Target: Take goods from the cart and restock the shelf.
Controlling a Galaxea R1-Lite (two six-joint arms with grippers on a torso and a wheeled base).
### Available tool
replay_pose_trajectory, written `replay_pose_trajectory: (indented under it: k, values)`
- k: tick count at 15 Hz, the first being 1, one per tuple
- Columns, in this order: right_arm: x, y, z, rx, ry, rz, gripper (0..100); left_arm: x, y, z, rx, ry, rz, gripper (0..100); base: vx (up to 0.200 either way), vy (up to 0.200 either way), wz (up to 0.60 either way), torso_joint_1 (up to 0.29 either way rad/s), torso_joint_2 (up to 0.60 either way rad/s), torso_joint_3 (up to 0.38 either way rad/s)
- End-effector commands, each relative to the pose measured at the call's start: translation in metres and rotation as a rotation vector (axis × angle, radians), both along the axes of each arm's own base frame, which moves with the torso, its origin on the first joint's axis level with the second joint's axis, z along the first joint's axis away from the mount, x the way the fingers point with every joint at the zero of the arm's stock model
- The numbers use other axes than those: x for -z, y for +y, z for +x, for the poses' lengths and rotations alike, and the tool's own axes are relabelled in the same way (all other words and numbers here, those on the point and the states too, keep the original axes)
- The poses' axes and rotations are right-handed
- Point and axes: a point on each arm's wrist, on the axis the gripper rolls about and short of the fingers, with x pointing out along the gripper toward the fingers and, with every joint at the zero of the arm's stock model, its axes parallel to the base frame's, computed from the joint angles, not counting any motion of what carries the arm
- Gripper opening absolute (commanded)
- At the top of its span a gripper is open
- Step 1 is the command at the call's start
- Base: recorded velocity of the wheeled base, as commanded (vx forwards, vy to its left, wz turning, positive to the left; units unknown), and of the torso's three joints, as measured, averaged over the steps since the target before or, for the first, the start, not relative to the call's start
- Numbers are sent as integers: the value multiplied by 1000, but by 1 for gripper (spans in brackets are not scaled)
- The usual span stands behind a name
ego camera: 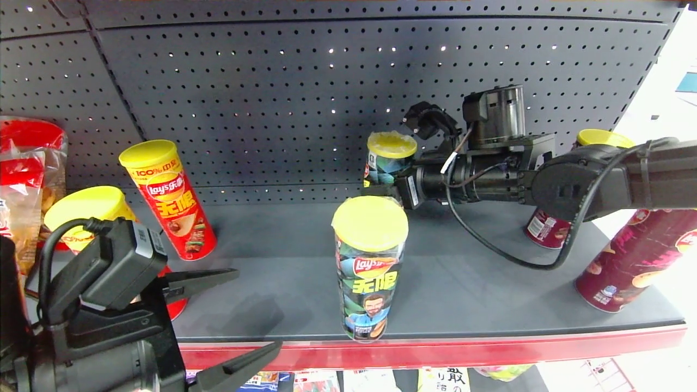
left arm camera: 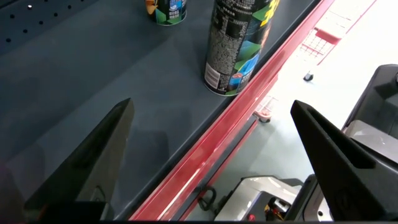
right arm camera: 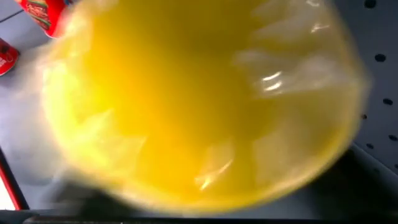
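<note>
A chip can (ego camera: 385, 166) is seen upright, long axis vertical, lid up, on the grey shelf (ego camera: 463, 288) at 12 o'clock from 1 twin can (ego camera: 370, 272). It is met by the right gripper (ego camera: 384, 190), whose grip cannot be told. The left gripper (ego camera: 258, 309) is held with fingers (left arm camera: 106, 149) spread.

Far L of head view: clear snack bag (ego camera: 22, 185) w/ red top, chips visible inside, partly cut off by frame edge. Bottom centre of same view: printed packs (ego camera: 435, 378) on a lower level, only tops showing; lower R a pink-white wire cart (ego camera: 599, 373), upper R a teal patch (ego camera: 687, 81), can't tell what. L wrist view, upper R: pale floor (left arm camera: 360, 62) w/ small dark bit (left arm camera: 307, 77) lying on it, similar pink wire cart (left arm camera: 324, 34) nearby.
</note>
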Motion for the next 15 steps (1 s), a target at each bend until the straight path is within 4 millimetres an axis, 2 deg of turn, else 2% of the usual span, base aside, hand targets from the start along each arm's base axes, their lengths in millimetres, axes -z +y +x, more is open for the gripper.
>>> replay_pose_trajectory:
  k: [1,5,10,11,12,14,15]
  values:
    - [-4,-5,-8,4,-7,2,100,2,0,0,0,8,6,100,0,0,0,0,0,0]
    - [-19,-21,-33,60,-12,28,100,6,-2,2,-7,26,27,100,0,0,0,0,0,0]
    - [-33,-56,-85,176,-13,54,100,18,-7,11,-38,74,74,100,0,0,0,0,0,0]
    - [-33,-56,-86,178,-14,54,100,18,-7,11,-38,75,75,100,0,0,0,0,0,0]
    - [-38,-71,-109,228,-29,73,100,23,-9,14,-39,92,90,100,0,0,0,0,0,0]
    - [-43,-85,-133,238,-48,97,100,26,-11,18,-49,104,103,100,0,0,0,0,0,0]
    - [-43,-100,-159,233,-70,111,100,28,-13,21,-56,114,113,100,0,0,0,0,0,0]
